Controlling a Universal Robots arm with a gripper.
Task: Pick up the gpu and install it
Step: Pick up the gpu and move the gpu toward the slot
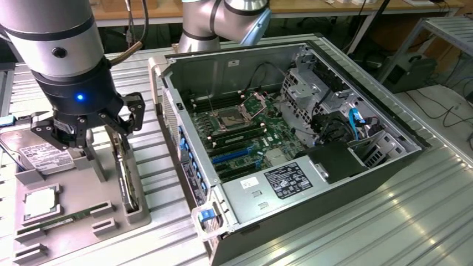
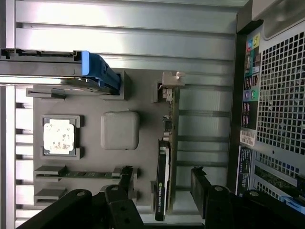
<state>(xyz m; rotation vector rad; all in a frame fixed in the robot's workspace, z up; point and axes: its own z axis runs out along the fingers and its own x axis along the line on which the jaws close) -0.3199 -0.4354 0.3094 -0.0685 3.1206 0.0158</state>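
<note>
1. Black claw [image 2: 162,179] fingers [image 2: 126,186] stand spread wide above the grey tray [image 2: 143,105], with nothing gripped between them.
2. Between those fingers, with a gap on either side, runs the gpu [image 2: 167,143]. It stands on its long edge in a slot of the tray. Its dark cooler faces the tray's middle, and its silvery bracket is at the end nearer the hard drive.
3. Seen from the exterior view, the claw hangs over that side of the tray, close above the card's upper edge. Whether a finger touches the card cannot be told.
4. At the tray's middle sits a pale square block [image 2: 120,130], and just beside it a processor [image 2: 58,135] lies flat in a square pocket.
5. A memory stick [image 2: 86,174] lies in a narrow groove at one end of the tray. The hard drive [image 2: 47,67], with a blue piece [image 2: 100,71] at it, sits at the tray's opposite end.
6. Just beside the tray, on its gpu side, the open computer case [image 1: 333,183] lies on the slatted metal table [image 1: 414,216] with its motherboard [image 1: 236,138] exposed.
</note>
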